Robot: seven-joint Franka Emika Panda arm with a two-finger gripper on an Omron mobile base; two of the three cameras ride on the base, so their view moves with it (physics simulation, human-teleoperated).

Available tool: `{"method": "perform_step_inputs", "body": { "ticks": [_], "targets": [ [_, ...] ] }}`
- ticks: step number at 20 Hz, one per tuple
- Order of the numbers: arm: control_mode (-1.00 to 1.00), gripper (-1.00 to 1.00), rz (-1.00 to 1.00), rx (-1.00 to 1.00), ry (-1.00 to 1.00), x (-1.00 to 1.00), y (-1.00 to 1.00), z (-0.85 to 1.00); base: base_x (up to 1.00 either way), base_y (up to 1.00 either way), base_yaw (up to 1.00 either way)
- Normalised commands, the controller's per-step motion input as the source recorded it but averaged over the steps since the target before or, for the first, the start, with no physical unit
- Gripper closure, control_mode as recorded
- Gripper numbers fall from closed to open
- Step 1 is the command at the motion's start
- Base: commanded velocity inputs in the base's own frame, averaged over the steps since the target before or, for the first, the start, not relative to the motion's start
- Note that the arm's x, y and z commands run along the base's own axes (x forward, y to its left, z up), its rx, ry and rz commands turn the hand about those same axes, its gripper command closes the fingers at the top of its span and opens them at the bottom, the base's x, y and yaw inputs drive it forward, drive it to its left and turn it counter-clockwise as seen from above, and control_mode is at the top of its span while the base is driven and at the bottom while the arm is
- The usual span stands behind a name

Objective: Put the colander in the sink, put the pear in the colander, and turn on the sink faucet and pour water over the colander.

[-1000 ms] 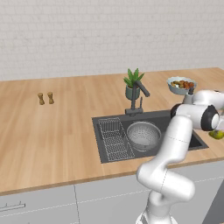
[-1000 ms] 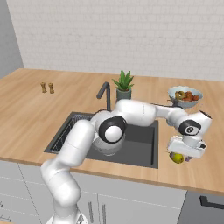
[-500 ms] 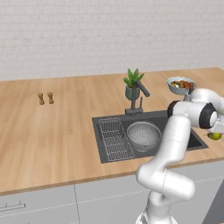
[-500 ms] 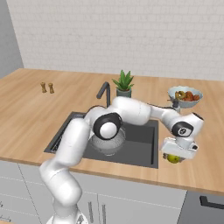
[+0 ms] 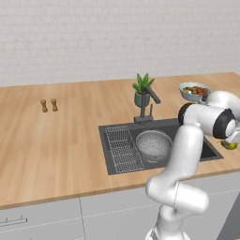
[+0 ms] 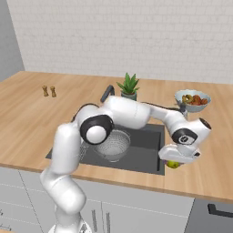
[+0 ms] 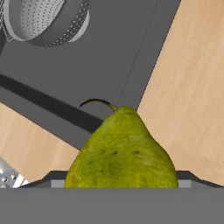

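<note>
One fruit bowl (image 6: pixel 193 101) beyond pear (image 7: pixel 124 151).

We find the arm reaching far right, wrist bent down; the gripper (image 6: pixel 174 161) points downward, its jaws closed on the pear (image 7: pixel 122 151).

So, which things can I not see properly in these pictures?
- The jaws: in the hand view the pear covers part of the finger tips, but they show on both sides of it, closed on it.
- The pear in the left base view: mostly hidden behind the white wrist, by the right edge.
- The colander in the hand view: cut off by the top edge.
- The sink faucet in the right base view: its post is hidden behind the arm.
</note>
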Motion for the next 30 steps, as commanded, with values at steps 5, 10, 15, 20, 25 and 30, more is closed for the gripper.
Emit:
{"method": "perform_step_inputs", "body": {
  "ticks": [5, 10, 15, 20, 25, 30],
  "targets": [
    [-1.00, 1.00, 0.14, 0.13, -0.29, 0.12, 0.99, 0.90, 0.00, 0.00, 0.00],
    [-1.00, 1.00, 0.11, 0.17, -0.12, 0.36, 0.75, 0.43, 0.00, 0.00, 0.00],
    [-1.00, 1.00, 0.08, 0.15, 0.01, 0.64, 0.54, -0.07, 0.00, 0.00, 0.00],
    [-1.00, 1.00, 0.03, 0.17, 0.03, 0.82, 0.44, -0.10, 0.00, 0.00, 0.00],
    [-1.00, 1.00, 0.03, 0.18, 0.00, 0.37, 0.27, -0.25, 0.00, 0.00, 0.00],
    [-1.00, 1.00, 0.06, 0.10, 0.00, 0.24, 0.48, -0.49, 0.00, 0.00, 0.00]
  ]
}}
